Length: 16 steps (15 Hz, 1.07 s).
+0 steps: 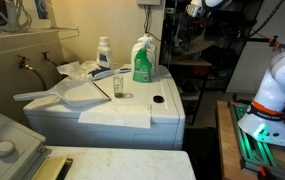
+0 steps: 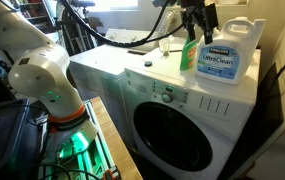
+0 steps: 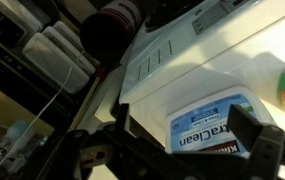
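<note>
UltraClean detergent jug (image 2: 227, 55) stands on the washer (image 2: 172, 110), just right of the green spray bottle (image 2: 189, 50). Your gripper (image 2: 195, 24) hangs above them, its claw released and holding nothing.

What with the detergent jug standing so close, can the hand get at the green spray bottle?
Probably yes, from above: the open hand hangs to the side of the green spray bottle, nothing between them. The detergent jug stands close beside it, so a sideways approach looks tight.

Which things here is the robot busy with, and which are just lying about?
In hand: black gripper, open; large white plastic detergent jug with blue label just below it.
Lying about: green plastic bottle; small clear glass; white cloths; small white bottle.
</note>
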{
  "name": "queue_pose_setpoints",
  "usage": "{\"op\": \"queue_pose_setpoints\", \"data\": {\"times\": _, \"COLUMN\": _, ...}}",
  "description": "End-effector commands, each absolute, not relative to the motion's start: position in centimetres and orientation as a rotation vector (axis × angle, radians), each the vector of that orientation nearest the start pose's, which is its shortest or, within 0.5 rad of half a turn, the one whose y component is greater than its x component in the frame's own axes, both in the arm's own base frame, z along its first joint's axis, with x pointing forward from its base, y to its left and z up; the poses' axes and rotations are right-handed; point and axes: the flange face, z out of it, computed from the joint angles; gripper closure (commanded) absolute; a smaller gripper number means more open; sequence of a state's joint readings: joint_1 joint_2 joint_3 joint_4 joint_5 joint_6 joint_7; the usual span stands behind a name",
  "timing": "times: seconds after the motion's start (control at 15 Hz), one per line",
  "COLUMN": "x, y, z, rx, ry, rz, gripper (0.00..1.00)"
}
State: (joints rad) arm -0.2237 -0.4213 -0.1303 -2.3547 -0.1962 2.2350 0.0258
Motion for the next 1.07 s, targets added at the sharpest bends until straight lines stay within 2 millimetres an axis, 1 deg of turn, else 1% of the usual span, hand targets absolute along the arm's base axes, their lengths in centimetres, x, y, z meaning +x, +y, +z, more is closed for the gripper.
{"op": "queue_pose_setpoints", "data": {"times": 0.0, "x": 44.5, "y": -15.6, "z": 56.3, "rx": -3.174, "ry": 0.412, "rz": -0.784, "gripper": 0.00}}
{"op": "queue_pose_setpoints", "data": {"times": 0.07, "x": 45.6, "y": -15.1, "z": 59.4, "rx": -3.148, "ry": 0.369, "rz": -0.894, "gripper": 0.00}}
{"op": "queue_pose_setpoints", "data": {"times": 0.13, "x": 46.7, "y": -14.3, "z": 61.7, "rx": -3.127, "ry": 0.314, "rz": -0.990, "gripper": 0.00}}
{"op": "queue_pose_setpoints", "data": {"times": 0.2, "x": 48.2, "y": -12.7, "z": 63.7, "rx": -3.127, "ry": 0.215, "rz": -1.062, "gripper": 0.00}}
{"op": "queue_pose_setpoints", "data": {"times": 0.27, "x": 49.9, "y": -11.3, "z": 65.3, "rx": -3.113, "ry": 0.134, "rz": -1.132, "gripper": 0.00}}
{"op": "queue_pose_setpoints", "data": {"times": 0.4, "x": 53.3, "y": -8.0, "z": 67.7, "rx": -3.072, "ry": -0.056, "rz": -1.218, "gripper": 0.00}}
{"op": "queue_pose_setpoints", "data": {"times": 0.53, "x": 56.8, "y": -4.6, "z": 68.5, "rx": -3.029, "ry": -0.250, "rz": -1.199, "gripper": 0.00}}
{"op": "queue_pose_setpoints", "data": {"times": 0.6, "x": 58.4, "y": -3.0, "z": 68.5, "rx": -3.010, "ry": -0.343, "rz": -1.171, "gripper": 0.00}}
{"op": "queue_pose_setpoints", "data": {"times": 0.67, "x": 59.7, "y": -1.7, "z": 68.6, "rx": -2.990, "ry": -0.429, "rz": -1.143, "gripper": 0.00}}
{"op": "queue_pose_setpoints", "data": {"times": 0.73, "x": 60.7, "y": -1.0, "z": 68.8, "rx": -2.967, "ry": -0.517, "rz": -1.117, "gripper": 0.00}}
{"op": "queue_pose_setpoints", "data": {"times": 0.8, "x": 60.3, "y": -0.5, "z": 68.8, "rx": -2.937, "ry": -0.598, "rz": -1.089, "gripper": 0.00}}
{"op": "queue_pose_setpoints", "data": {"times": 0.87, "x": 59.9, "y": -0.3, "z": 68.8, "rx": -2.944, "ry": -0.654, "rz": -1.045, "gripper": 0.00}}
{"op": "queue_pose_setpoints", "data": {"times": 0.93, "x": 59.4, "y": -0.4, "z": 68.1, "rx": -3.020, "ry": -0.646, "rz": -0.987, "gripper": 0.00}}
{"op": "queue_pose_setpoints", "data": {"times": 1.0, "x": 58.8, "y": -0.5, "z": 67.3, "rx": -3.044, "ry": -0.675, "rz": -0.903, "gripper": 0.00}}
